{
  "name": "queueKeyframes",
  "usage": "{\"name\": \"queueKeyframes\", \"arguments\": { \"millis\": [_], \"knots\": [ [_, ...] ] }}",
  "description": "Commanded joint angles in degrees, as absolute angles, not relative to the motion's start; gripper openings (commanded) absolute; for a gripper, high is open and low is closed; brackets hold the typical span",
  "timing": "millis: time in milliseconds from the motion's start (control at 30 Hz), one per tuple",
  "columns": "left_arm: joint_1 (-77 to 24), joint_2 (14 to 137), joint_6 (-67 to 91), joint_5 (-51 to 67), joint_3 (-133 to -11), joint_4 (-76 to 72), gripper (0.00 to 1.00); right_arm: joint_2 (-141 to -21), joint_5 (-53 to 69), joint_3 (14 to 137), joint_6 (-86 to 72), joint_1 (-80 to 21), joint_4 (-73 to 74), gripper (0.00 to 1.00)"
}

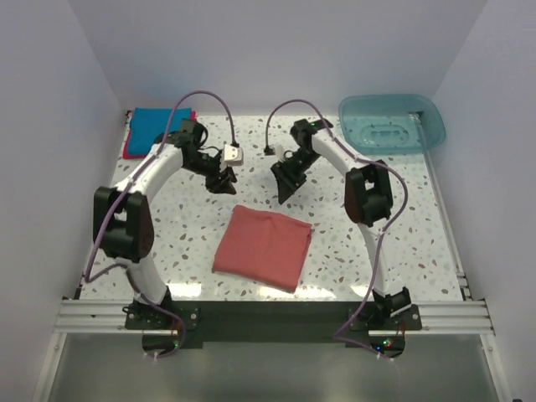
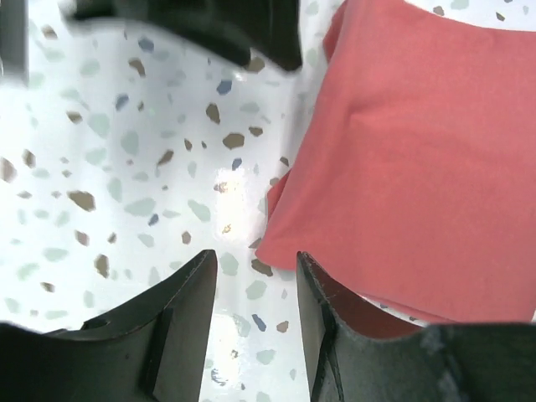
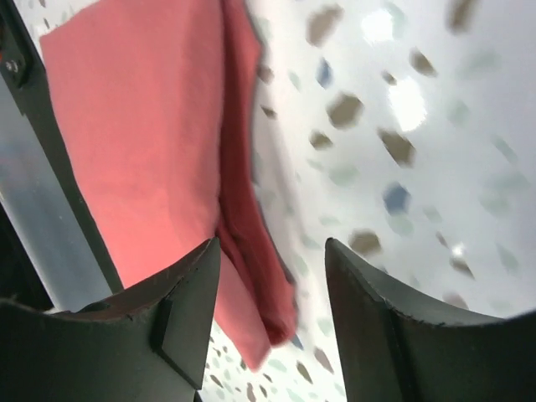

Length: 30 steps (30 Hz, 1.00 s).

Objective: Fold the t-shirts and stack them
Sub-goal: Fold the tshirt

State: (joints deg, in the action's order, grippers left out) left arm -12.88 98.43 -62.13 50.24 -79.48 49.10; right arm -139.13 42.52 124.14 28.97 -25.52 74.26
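A salmon-red t-shirt [image 1: 263, 247] lies folded into a square on the speckled table, near the front middle. It also shows in the left wrist view [image 2: 410, 159] and in the right wrist view [image 3: 159, 142]. A folded bright blue t-shirt [image 1: 157, 127] lies on a crimson-pink t-shirt [image 1: 128, 151] at the back left corner. My left gripper [image 1: 223, 182] hovers open and empty above the table, just behind the salmon-red t-shirt's far left corner. My right gripper [image 1: 284, 189] hovers open and empty behind its far right corner.
A translucent teal plastic tub [image 1: 391, 123] stands at the back right corner. White walls close in the table on the left, back and right. A metal rail [image 1: 276, 314] with the arm bases runs along the front edge.
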Motion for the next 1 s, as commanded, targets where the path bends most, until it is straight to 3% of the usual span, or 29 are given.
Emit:
{"name": "queueKeyframes", "arguments": {
  "millis": [0, 167, 367, 767, 867, 967],
  "knots": [
    [-10.8, 108.3, -61.6, 54.8, -87.9, 62.2, 0.48, -131.4, 40.4, 119.3, 32.3, -20.6, 82.5, 0.57],
    [-10.8, 117.9, -58.7, 56.0, -95.7, 65.2, 0.56, -125.7, 40.8, 110.0, 33.9, -19.5, 80.6, 0.57],
    [-12.9, 121.5, -56.0, 52.9, -95.4, 59.1, 0.55, -124.9, 42.0, 104.3, 32.6, -19.5, 77.6, 0.57],
    [-15.9, 123.1, -56.7, 47.2, -88.4, 55.2, 0.43, -123.7, 41.2, 97.2, 31.4, -21.7, 74.0, 0.57],
    [-16.0, 123.4, -56.2, 46.1, -87.9, 54.1, 0.37, -123.7, 40.6, 96.1, 31.8, -22.1, 73.7, 0.52],
    [-16.0, 123.8, -56.0, 45.6, -87.6, 53.9, 0.28, -122.9, 39.9, 95.6, 31.8, -22.2, 73.2, 0.35]
  ]
}}
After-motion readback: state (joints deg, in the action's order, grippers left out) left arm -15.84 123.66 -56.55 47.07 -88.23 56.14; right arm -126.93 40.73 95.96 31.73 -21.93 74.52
